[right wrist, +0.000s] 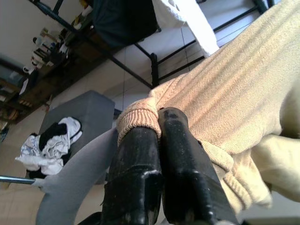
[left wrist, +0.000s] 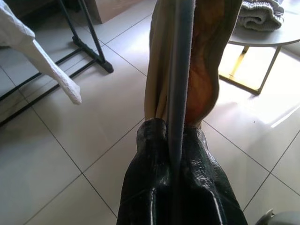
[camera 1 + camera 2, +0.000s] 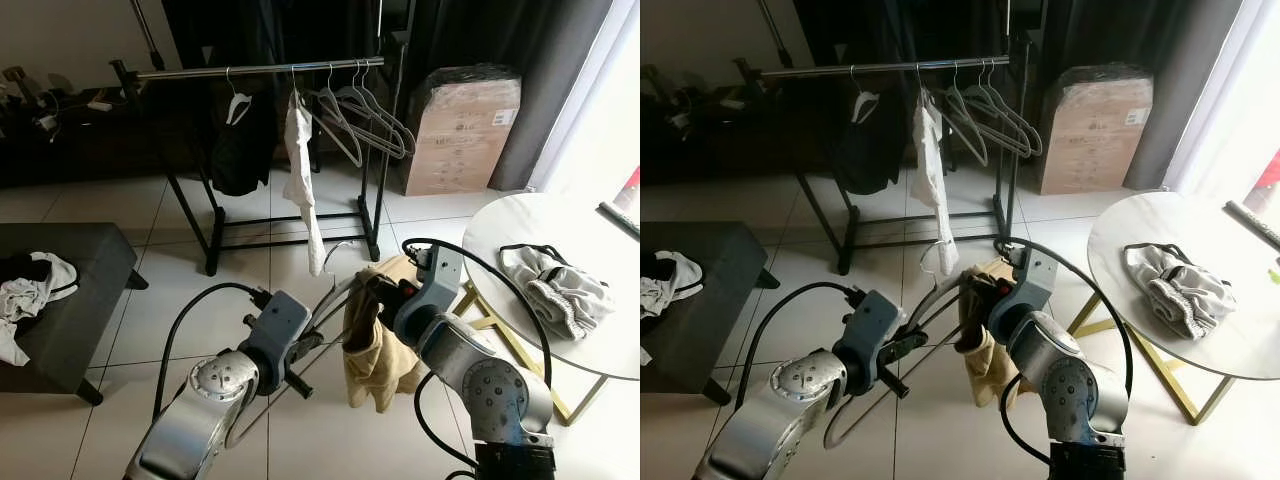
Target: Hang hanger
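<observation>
We see the left gripper (image 2: 174, 145) clamped tight on the grey hanger (image 2: 180, 70), which it holds low above the tiled floor (image 3: 180, 290), well short of the clothes rack (image 3: 260, 68). A tan sweater (image 3: 375, 350) is draped on that hanger, and the right gripper (image 1: 158, 123) pinches the sweater's ribbed edge between closed fingers. Both arms meet in front of us, the sweater hanging between them. On the rack hang a black garment (image 3: 240, 150), a white garment (image 3: 300, 175) and several bare hangers (image 3: 365, 125). A round white table (image 3: 500, 225) to our right carries a crumpled grey garment (image 3: 555, 290); a dark bench (image 3: 90, 260) to our left holds more clothes. A cardboard box (image 3: 460, 130) stands beside the rack.
</observation>
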